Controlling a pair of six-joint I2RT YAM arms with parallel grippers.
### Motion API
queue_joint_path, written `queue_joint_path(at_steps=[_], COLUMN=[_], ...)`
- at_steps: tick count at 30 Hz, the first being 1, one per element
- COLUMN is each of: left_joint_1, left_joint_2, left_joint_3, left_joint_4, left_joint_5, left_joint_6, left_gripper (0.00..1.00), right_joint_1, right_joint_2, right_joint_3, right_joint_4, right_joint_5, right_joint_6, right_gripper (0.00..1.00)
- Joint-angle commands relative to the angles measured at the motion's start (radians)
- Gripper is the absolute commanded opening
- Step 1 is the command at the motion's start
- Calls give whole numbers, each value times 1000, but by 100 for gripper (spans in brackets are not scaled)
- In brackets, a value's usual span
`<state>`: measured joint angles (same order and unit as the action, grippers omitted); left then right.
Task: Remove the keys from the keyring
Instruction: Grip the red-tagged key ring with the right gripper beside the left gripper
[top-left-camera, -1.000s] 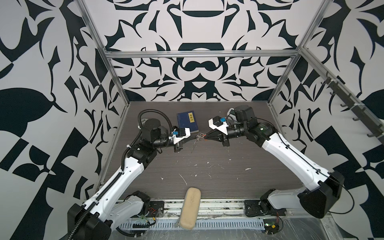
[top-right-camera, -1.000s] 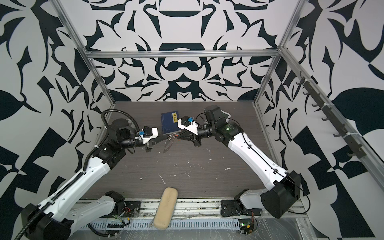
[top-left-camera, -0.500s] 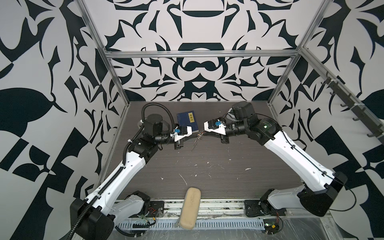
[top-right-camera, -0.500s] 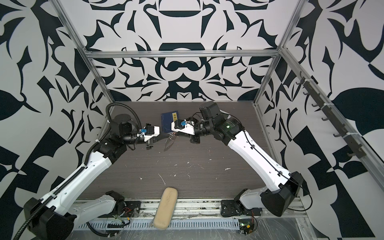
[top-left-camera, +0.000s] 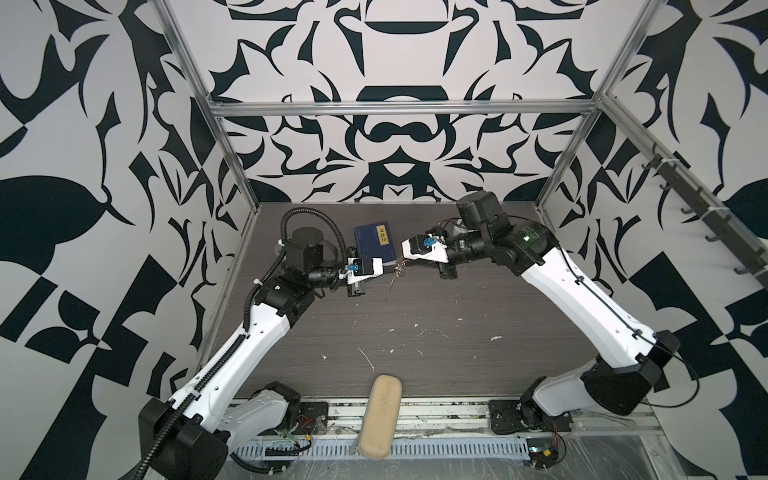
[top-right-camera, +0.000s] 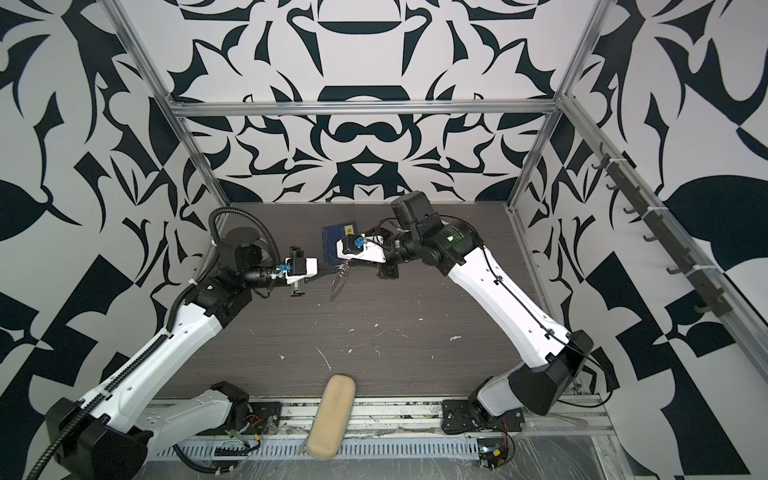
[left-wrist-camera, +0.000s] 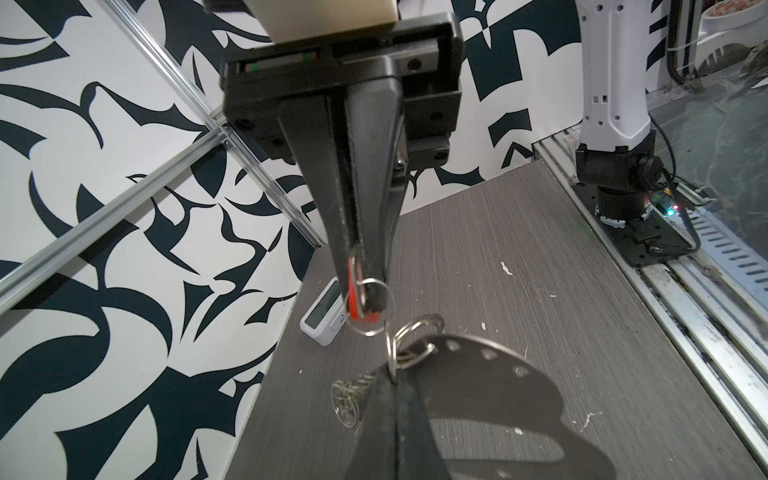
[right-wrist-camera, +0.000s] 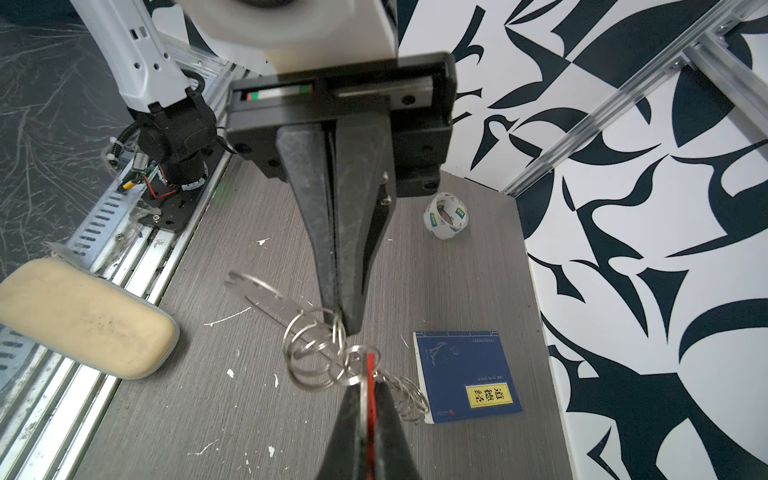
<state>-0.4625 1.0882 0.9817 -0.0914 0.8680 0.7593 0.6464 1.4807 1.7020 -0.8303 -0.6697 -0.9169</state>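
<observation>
The keys (right-wrist-camera: 370, 361), thin silvery pieces with a red tag, hang in mid-air between both grippers, above the table near the book. My right gripper (right-wrist-camera: 368, 376) is shut on the red tag and the key beside it. My left gripper (left-wrist-camera: 392, 374) is shut on a silvery ring of the keyring. Its grey strap (left-wrist-camera: 498, 386) with punched holes hangs below, and several linked rings (right-wrist-camera: 311, 353) join it to the keys. In both top views the two gripper tips nearly touch at the small bunch (top-left-camera: 398, 271) (top-right-camera: 340, 270).
A blue book (top-left-camera: 374, 243) (right-wrist-camera: 465, 374) lies just behind the bunch. A clear tape roll (right-wrist-camera: 445, 216) stands at the back right. A beige case (top-left-camera: 380, 415) lies across the front rail. A small white device with a display (left-wrist-camera: 324, 316) lies by the wall.
Both arms have shifted slightly and the two grippers have drawn a little closer together around the bunch, which stays at about the same spot. Both stay shut.
</observation>
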Motion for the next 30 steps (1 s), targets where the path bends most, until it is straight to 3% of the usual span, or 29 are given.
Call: queue_joint_path(at_steps=[1,21,30], left_joint_1=[5,-15,-15], left_joint_2=[13,71,57], left_joint_3=[27,86,1], left_joint_4=[-39,-9,279], left_joint_5=[45,56,55], left_joint_6=[41,58,-157], left_gripper=[0,0,0], right_joint_1=[6,54,62], right_joint_2=[6,116,123], right_joint_3=[90,258,206], right_joint_4=[-17,-102,-62], right_joint_5=[-26,35,74], right_joint_6=[-26,-22,0], right_gripper=[0,0,0])
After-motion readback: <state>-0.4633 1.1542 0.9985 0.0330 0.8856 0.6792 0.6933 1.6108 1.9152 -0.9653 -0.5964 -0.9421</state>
